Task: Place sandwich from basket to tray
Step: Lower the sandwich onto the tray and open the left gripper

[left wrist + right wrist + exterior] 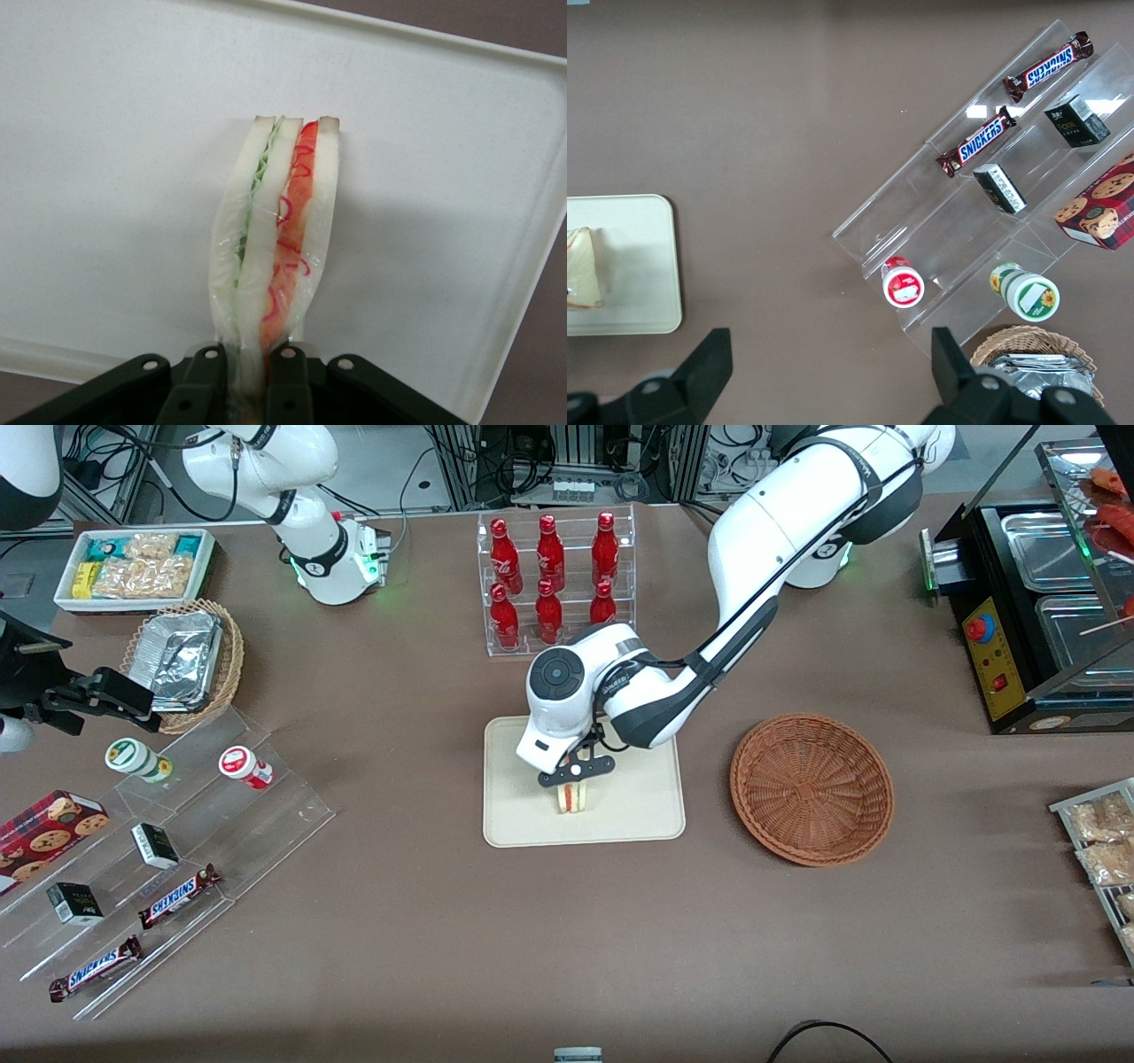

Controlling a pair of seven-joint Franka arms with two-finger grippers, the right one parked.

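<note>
Front view, tray: the tray (651, 815) sits mid-table with the sandwich (574, 798) standing on it.
Front view, gripper: the gripper (576, 777) hangs right above the sandwich, pinching its top edge.
Front view, basket: the basket (811, 788) lies beside the tray toward the working arm's end, nothing in it.
Left wrist view, fingers: the fingers (285, 382) are clamped on the sandwich (276, 239), tray (115, 177) underneath.
Left wrist view, axis: the wedge's long axis runs straight away from the claw, so I'd guess letting go and lifting straight up is all that's left.
Right wrist view, sandwich: the sandwich (585, 267) shows on the tray (642, 266).
</note>
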